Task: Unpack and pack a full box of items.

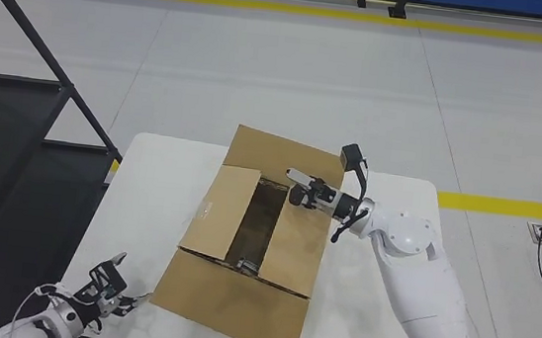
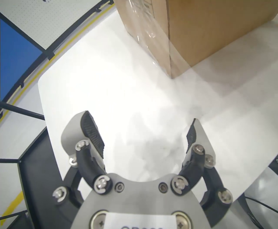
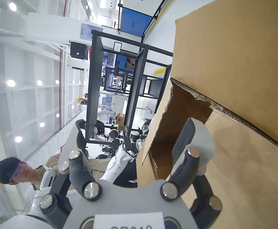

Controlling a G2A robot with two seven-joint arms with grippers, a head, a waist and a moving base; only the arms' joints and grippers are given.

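Box (image 1: 226, 308) sits mid-frame in the top view on the white table (image 1: 160, 187). The flaps (image 1: 298, 246) are up but only half spread, so you've got just a narrow dark slot down the middle, and I can't tell what's inside it. Your right gripper (image 1: 296, 186) hangs over the slot's upper end, just right of centre, with its jaws spread and nothing in them. In the right wrist view (image 3: 133, 138) one finger (image 3: 189, 134) lines up with the gap between the flaps, so my guess is it's parked there to nudge a flap wider or dip in for the first item. Your left gripper (image 1: 130, 278) is down at the lower left, close beside the box. It's released too and empty, with bare table under it in the left wrist view (image 2: 141, 130), probably just keeping out of the way. The main obstacle looks like those flaps crowding the slot. There's also a black rack (image 1: 10, 191) along the left edge, close to that left arm.
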